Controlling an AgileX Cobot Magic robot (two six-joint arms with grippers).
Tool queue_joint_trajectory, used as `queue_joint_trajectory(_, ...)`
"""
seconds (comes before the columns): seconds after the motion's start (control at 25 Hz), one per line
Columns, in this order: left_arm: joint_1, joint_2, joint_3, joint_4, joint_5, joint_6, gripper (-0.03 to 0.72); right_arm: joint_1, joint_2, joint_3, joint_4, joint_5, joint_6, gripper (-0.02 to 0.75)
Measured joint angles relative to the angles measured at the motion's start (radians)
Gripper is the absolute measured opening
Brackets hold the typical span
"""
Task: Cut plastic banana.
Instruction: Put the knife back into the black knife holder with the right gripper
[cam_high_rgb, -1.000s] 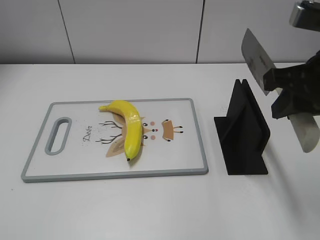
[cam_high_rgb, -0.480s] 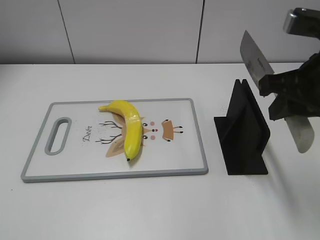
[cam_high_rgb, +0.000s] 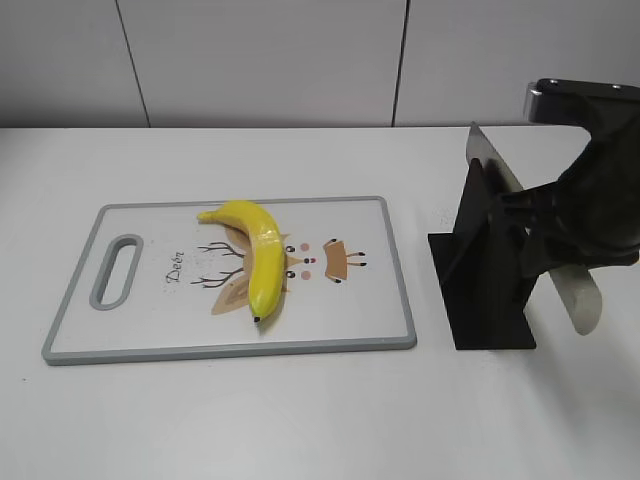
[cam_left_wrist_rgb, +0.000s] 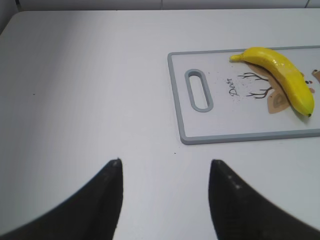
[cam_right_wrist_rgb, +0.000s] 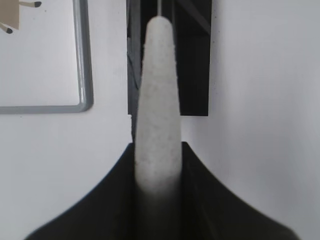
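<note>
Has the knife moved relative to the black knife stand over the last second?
Yes. The knife, held by the right gripper, has come down toward the black stand.

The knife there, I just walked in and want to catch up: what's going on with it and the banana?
The right hand is shut on the knife by its pale handle, with the blade at the black knife stand. The plastic banana lies uncut on the cutting board. The left hand hangs open above bare table, left of the board.
</note>
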Motion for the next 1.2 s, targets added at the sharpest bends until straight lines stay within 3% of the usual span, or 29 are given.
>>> queue_joint_trajectory(0.44, 0.000, 0.000, 0.000, -0.001, 0.000, 0.000, 0.496, 0.000, 0.003, 0.000, 0.007, 0.051, -0.003, 0.177)
queue_joint_trajectory(0.6, 0.000, 0.000, 0.000, -0.001, 0.000, 0.000, 0.493, 0.000, 0.003, 0.000, 0.011, 0.054, -0.005, 0.334)
queue_joint_trajectory(0.72, 0.000, 0.000, 0.000, -0.001, 0.000, 0.000, 0.490, 0.000, 0.003, 0.000, 0.070, 0.057, -0.061, 0.479)
queue_joint_trajectory(0.8, 0.000, 0.000, 0.000, -0.001, 0.000, 0.000, 0.490, 0.000, -0.005, 0.000, 0.110, 0.062, -0.095, 0.535)
queue_joint_trajectory(1.2, 0.000, 0.000, 0.000, -0.001, 0.000, 0.000, 0.493, 0.000, -0.227, 0.000, 0.134, 0.301, -0.275, 0.573)
